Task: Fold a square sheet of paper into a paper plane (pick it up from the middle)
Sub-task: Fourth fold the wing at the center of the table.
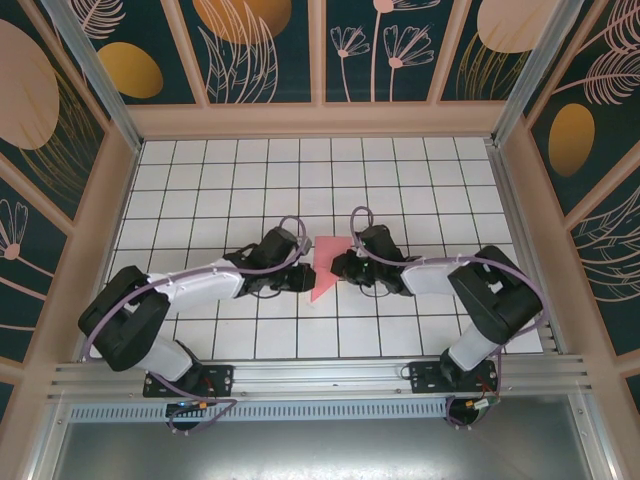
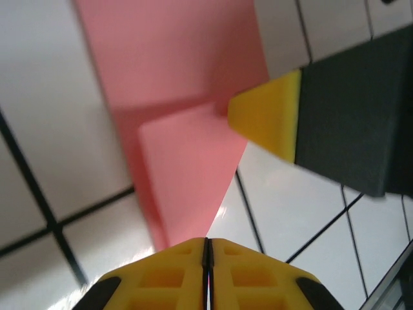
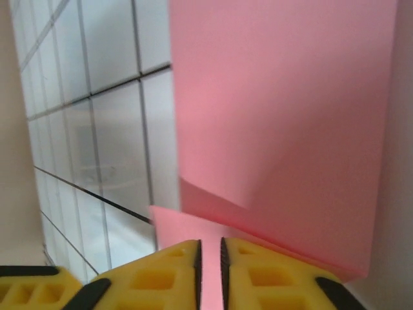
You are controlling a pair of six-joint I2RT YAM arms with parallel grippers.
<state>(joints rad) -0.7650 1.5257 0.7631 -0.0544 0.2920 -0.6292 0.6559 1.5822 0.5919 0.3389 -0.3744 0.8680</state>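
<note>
Paper at mid-table: my left gripper (image 2: 206, 247) is nearly closed at the narrow end of the creased pink square sheet of paper (image 1: 326, 262). My right gripper (image 3: 210, 248) stands a crack apart astride the opposite edge.

narrowly parted jaws (yellow) meet creased pink paper (image 3: 277, 116).
</note>
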